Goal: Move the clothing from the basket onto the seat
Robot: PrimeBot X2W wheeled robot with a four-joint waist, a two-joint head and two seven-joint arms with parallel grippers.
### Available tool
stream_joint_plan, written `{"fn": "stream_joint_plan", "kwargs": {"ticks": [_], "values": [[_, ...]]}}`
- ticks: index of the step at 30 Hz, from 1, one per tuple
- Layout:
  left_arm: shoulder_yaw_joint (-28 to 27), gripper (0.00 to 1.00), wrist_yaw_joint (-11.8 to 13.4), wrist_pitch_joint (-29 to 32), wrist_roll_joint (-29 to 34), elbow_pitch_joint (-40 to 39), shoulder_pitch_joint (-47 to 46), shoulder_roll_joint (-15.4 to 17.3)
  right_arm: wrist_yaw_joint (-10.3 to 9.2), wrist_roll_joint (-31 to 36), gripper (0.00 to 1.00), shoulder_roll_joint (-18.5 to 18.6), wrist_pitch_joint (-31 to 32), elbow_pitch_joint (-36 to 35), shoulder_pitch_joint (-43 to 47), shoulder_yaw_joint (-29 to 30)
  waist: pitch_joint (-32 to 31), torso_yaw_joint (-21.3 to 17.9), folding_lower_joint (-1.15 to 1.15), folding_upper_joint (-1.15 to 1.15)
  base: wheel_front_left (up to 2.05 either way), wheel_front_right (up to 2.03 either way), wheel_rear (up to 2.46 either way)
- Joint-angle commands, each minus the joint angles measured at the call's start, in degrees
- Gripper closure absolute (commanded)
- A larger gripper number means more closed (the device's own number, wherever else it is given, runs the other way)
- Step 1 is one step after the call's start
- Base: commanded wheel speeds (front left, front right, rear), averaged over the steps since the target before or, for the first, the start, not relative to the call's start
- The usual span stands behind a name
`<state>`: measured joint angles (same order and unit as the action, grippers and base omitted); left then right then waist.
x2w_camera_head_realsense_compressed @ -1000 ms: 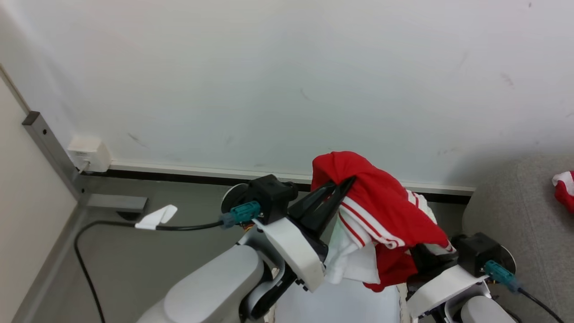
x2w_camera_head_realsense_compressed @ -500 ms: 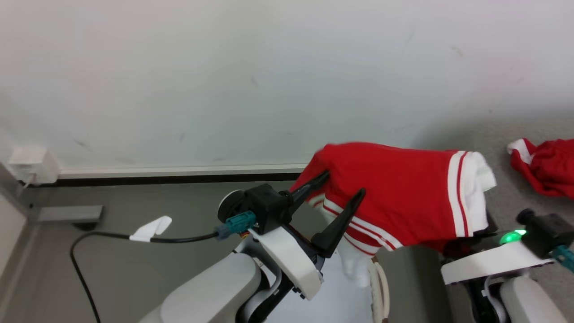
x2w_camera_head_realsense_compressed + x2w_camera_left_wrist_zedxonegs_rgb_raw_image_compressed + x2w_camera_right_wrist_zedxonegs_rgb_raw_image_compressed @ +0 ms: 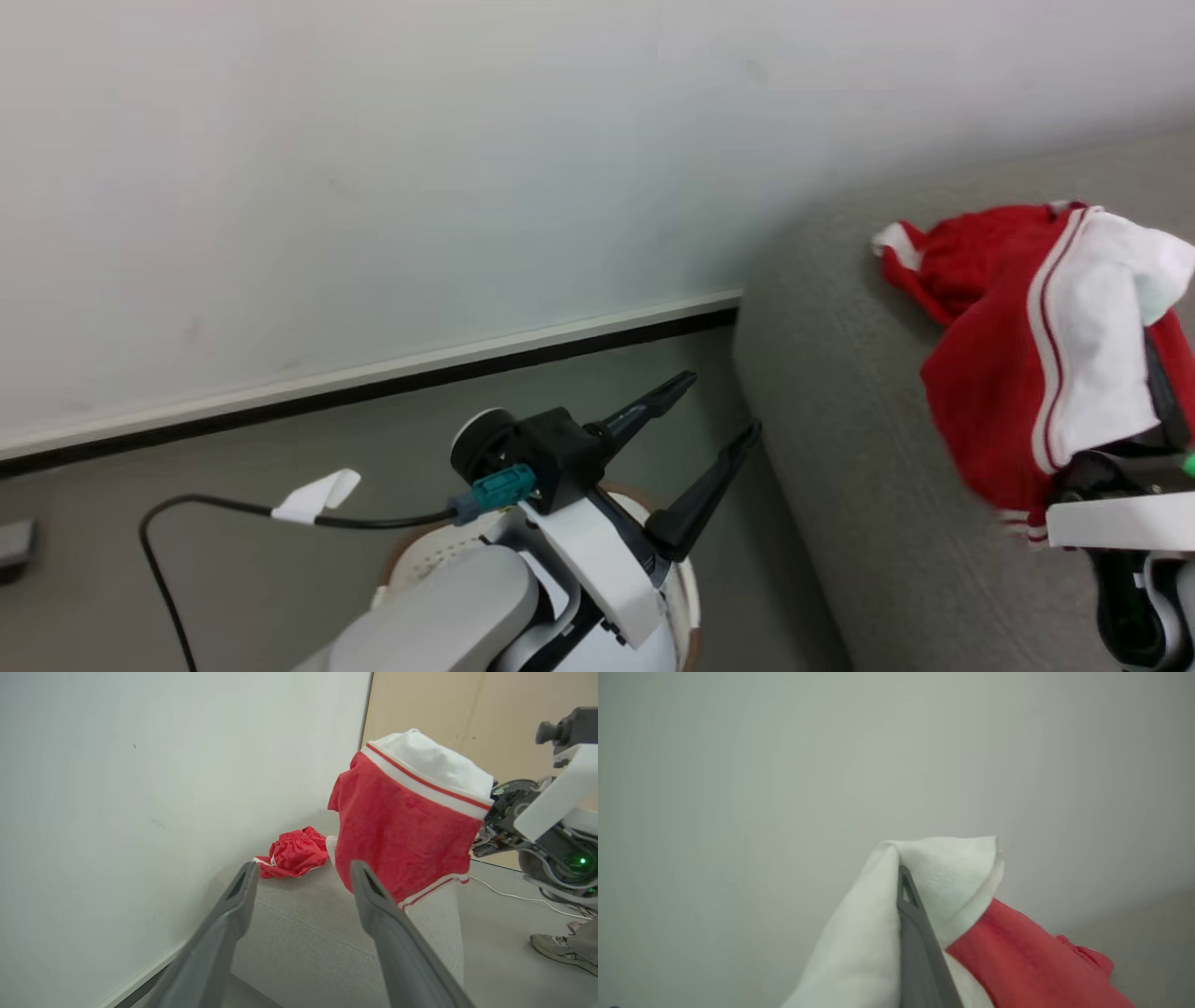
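Two things could spoil this drop. Nearest, the basket (image 3: 425, 560) sits on the floor under the left arm, just beside the sofa (image 3: 840, 467). Above it the left gripper (image 3: 723, 402) is spread wide with nothing in it. Its fingers point toward the sofa's rounded end, so a turn of the body might knock them against the fabric. Farther on, the right gripper (image 3: 903, 882) is closed on a red and white garment (image 3: 990, 411). The garment hangs in the air over the sofa, near its front edge as far as I can judge. Let go from there, it may slide off the rounded edge to the floor. White cloth is also folded over the one finger that shows, the other being hidden, so on opening the garment could cling and be dragged back. Beyond, red shorts (image 3: 292, 854) already lie on the sofa, close to the wall (image 3: 373, 187).
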<state>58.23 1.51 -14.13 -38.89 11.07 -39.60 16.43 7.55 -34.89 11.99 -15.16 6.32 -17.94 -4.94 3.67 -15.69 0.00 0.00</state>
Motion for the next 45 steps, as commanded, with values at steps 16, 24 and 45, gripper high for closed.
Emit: {"fn": "stream_joint_plan", "kwargs": {"ticks": [16, 24, 45], "values": [[1.46, 0.0, -0.85, -0.62, 4.3, 0.09, -1.77, 0.56, -0.13, -0.38, 1.0, -0.67, 0.18, -5.6, 4.63, 3.18, 4.68, -12.12, 0.0, 0.0, 0.0, 0.0, 0.0], [1.81, 0.0, -1.3, 0.64, 4.82, 0.07, -3.74, 0.66, -0.13, 1.03, 1.0, 2.9, 1.23, -4.89, -1.1, 3.34, 9.1, -10.1, 0.0, 0.0, 0.0, 0.0, 0.0], [0.28, 0.0, -1.16, 4.16, 6.8, -4.64, -11.6, 4.9, -0.13, 3.29, 1.0, 23.3, 6.32, 17.73, -26.21, 19.28, 30.51, 5.31, 0.0, 0.0, 0.0, 0.0, 0.0]]}}
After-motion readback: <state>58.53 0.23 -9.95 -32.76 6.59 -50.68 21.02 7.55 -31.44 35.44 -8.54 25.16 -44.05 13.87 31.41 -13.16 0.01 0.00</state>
